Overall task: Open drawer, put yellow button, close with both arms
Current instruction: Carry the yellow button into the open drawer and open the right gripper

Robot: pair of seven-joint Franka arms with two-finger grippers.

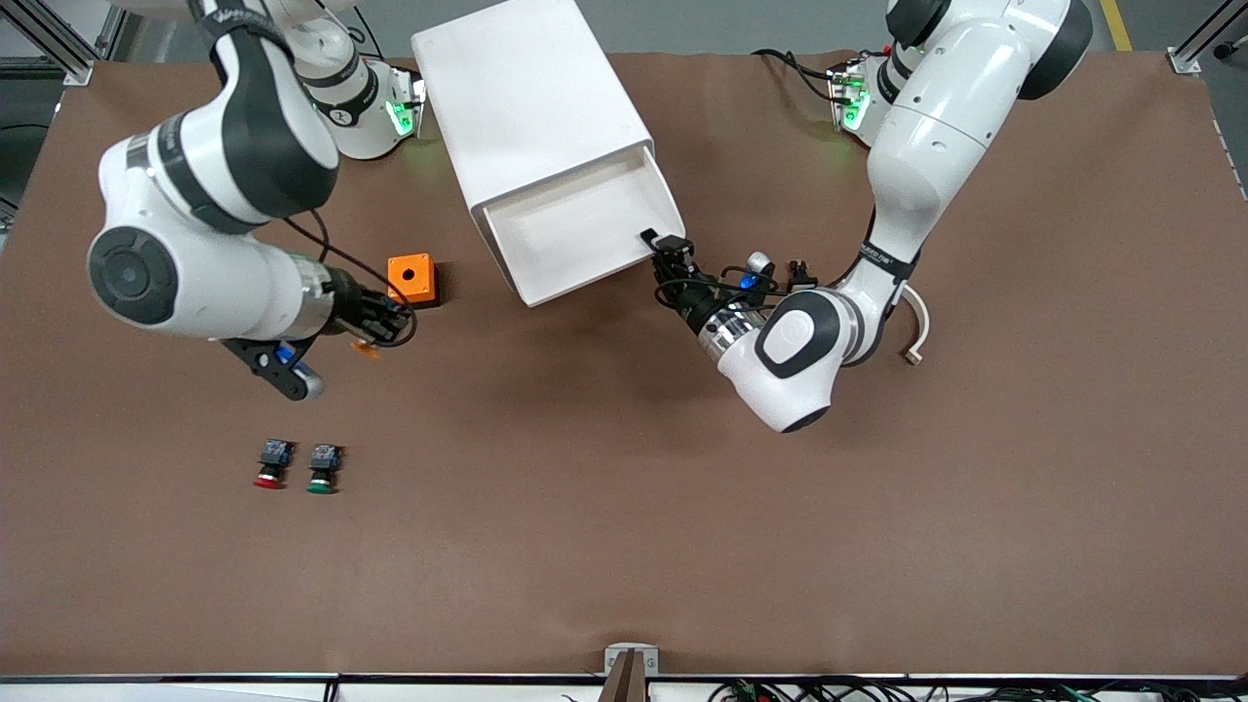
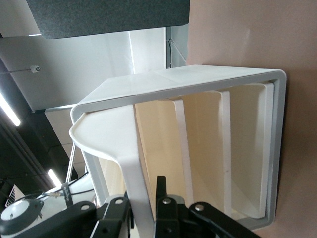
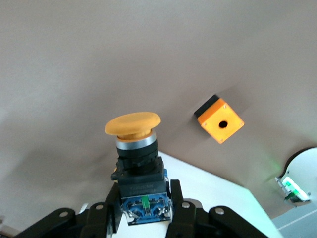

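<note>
Holding the yellow button [image 3: 133, 125] in our right gripper [image 3: 143, 210] above the worktop [image 1: 624, 546], our left gripper [image 1: 671, 255] seemingly pinches the open drawer [image 1: 575, 229] rim

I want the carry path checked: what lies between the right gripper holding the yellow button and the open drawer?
In the front view, only the orange box sits between the right gripper with the yellow button and the drawer; otherwise bare table.
</note>
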